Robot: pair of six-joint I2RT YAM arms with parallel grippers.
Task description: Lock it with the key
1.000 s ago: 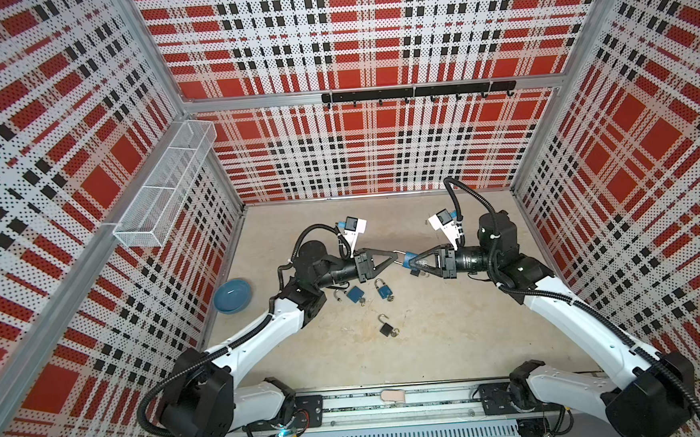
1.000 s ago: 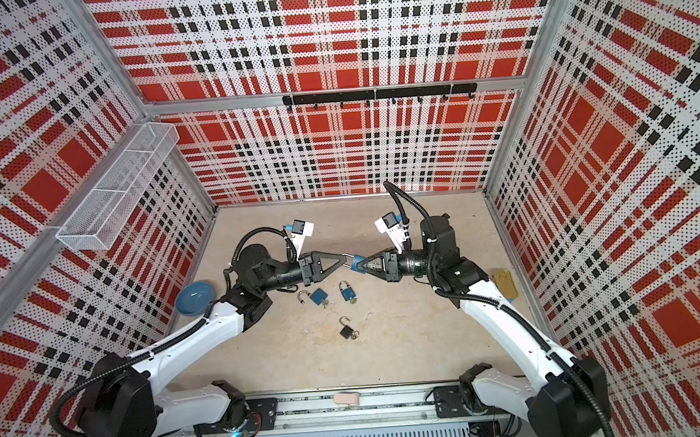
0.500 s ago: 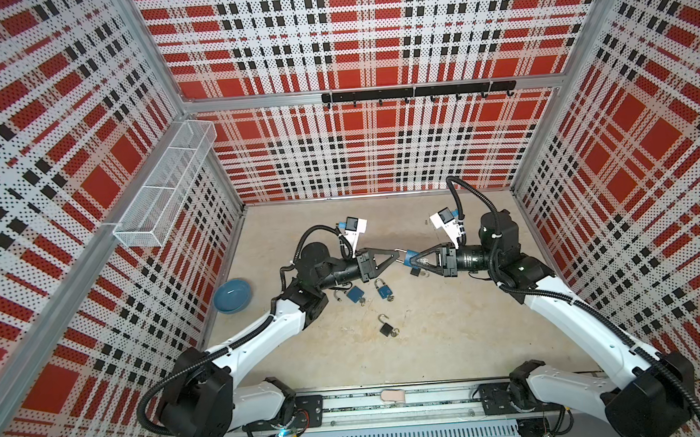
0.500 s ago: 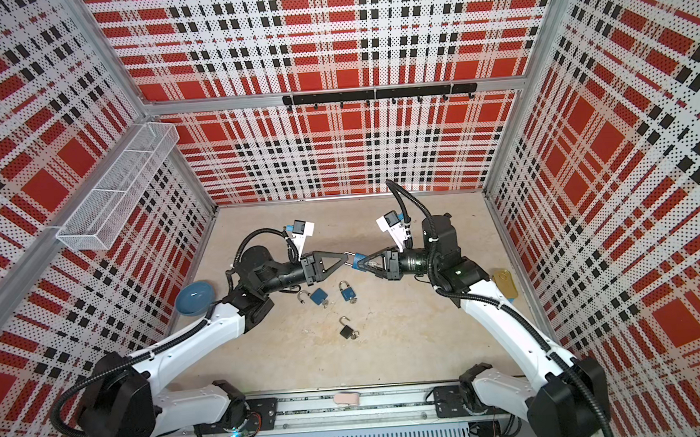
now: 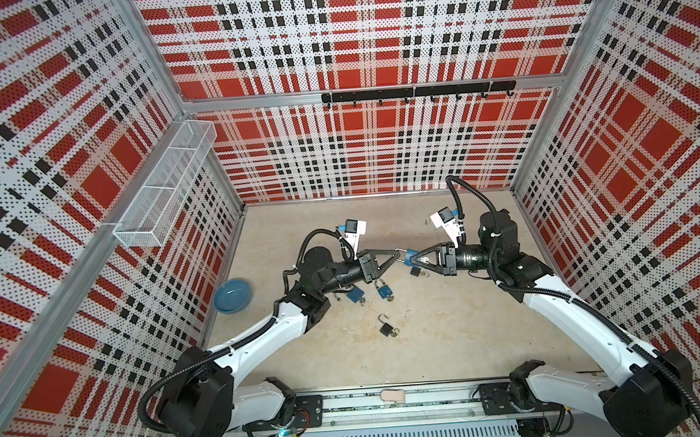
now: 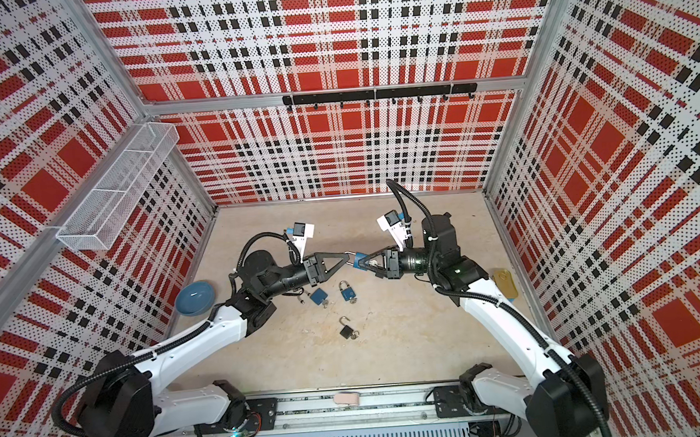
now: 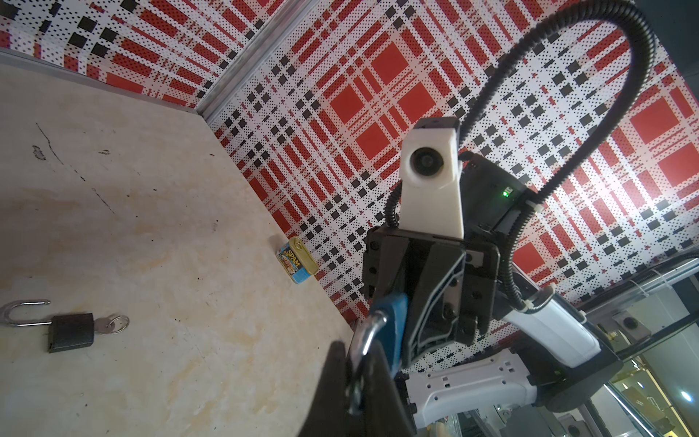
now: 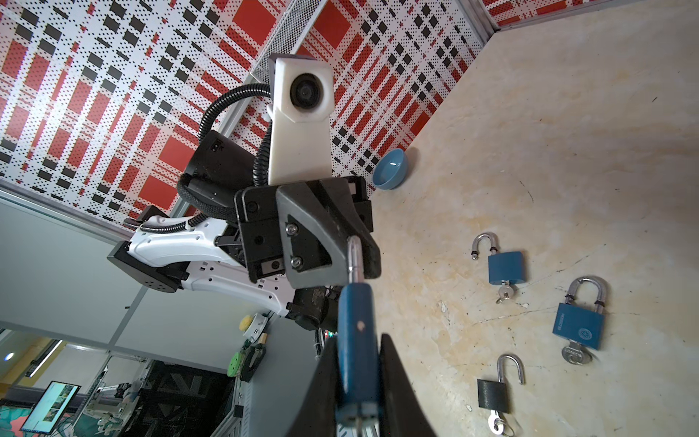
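A blue padlock hangs in the air between my two grippers, above the floor's middle. My right gripper is shut on its blue body, one finger on each flat face. My left gripper is shut on its silver shackle. The two grippers meet tip to tip. This lock's key end lies deep between my right fingers, and I cannot make out a key there.
On the floor below lie two blue padlocks and two black ones, each with a key in it; at least two shackles are open. A blue bowl sits by the left wall, a Spam can by the right.
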